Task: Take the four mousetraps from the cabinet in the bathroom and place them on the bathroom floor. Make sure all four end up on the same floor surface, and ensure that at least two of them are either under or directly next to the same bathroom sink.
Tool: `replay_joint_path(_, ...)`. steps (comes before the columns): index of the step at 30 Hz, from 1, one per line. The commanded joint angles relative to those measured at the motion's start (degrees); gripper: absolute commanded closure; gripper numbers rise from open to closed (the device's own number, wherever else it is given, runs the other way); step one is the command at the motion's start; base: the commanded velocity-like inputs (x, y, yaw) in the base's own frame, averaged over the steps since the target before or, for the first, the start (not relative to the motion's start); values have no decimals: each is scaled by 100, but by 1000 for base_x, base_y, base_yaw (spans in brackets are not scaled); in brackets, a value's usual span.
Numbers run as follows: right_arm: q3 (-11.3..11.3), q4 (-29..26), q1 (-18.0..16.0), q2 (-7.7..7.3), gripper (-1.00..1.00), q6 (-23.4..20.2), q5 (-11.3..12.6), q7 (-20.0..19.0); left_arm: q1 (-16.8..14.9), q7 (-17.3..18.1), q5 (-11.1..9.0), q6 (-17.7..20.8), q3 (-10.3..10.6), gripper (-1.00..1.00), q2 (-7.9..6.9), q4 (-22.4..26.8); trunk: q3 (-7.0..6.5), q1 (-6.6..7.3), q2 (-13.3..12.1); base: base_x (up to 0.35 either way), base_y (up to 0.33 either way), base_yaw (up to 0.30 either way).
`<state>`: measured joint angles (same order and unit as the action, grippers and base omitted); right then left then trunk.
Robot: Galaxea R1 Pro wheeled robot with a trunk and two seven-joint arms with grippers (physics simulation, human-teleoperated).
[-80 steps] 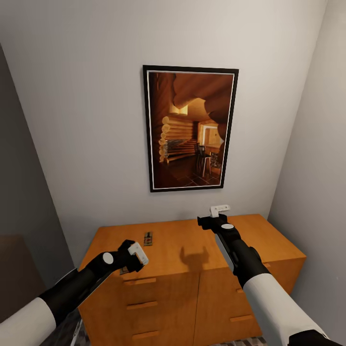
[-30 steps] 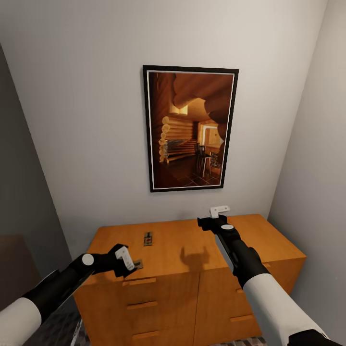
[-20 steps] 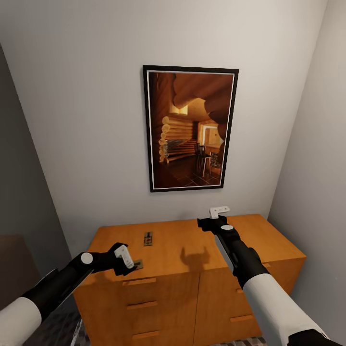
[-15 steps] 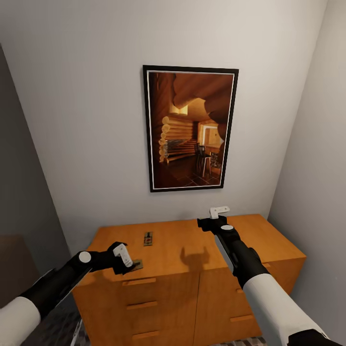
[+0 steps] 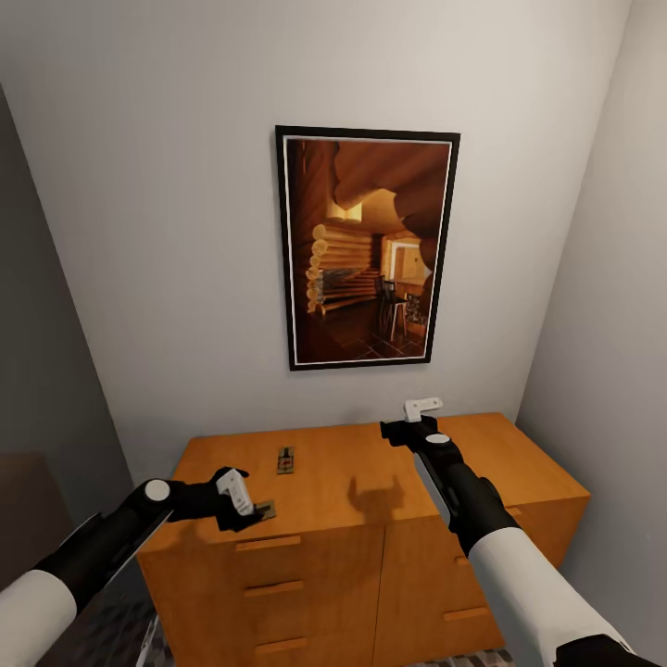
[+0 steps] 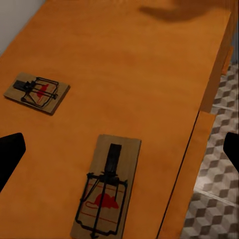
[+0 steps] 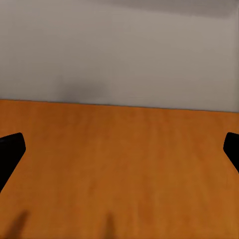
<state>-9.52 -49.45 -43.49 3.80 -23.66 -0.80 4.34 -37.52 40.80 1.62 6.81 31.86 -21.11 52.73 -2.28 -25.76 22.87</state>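
Near mousetrap [image 6: 105, 191]: flat on the cabinet [image 5: 371, 482] top by its front edge, just below and between the spread fingers of the left gripper [image 5: 243, 500], not touching them.
Far mousetrap [image 6: 37, 92]: flat on the same top, farther back toward the wall, apart from the first.
Left gripper: jaws wide apart, holding nothing, low over the near trap.
Right gripper [image 5: 419, 414]: released, empty, above the bare right part of the top.
Bathroom floor [image 6: 214, 174]: cube-patterned tiles below the cabinet front.
Wall: framed picture [image 5: 367, 246] above the cabinet.
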Motion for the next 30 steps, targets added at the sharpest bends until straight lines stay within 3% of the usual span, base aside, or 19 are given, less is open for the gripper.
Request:
replay_joint_path(1,-15,-6,-2,-2,-100,-34,-7,30,-2,32,11,34,1,-100,-4,10,3,-3,5,0,0,0)
replay_joint_path(12,-15,25,-2,-1,-100,-34,-7,27,-6,118,15,82,-255,-100,16,10,3,-3,5,0,0,0)
replay_joint_path(22,-15,38,-2,0,-100,-27,-9,27,-5,424,18,78,-500,-100,-56,-21,3,-3,5,0,0,0)
replay_joint_path(30,-15,50,-2,9,-100,-25,-8,26,-4,563,30,75,-603,-100,7,-202,3,-3,5,0,0,0)
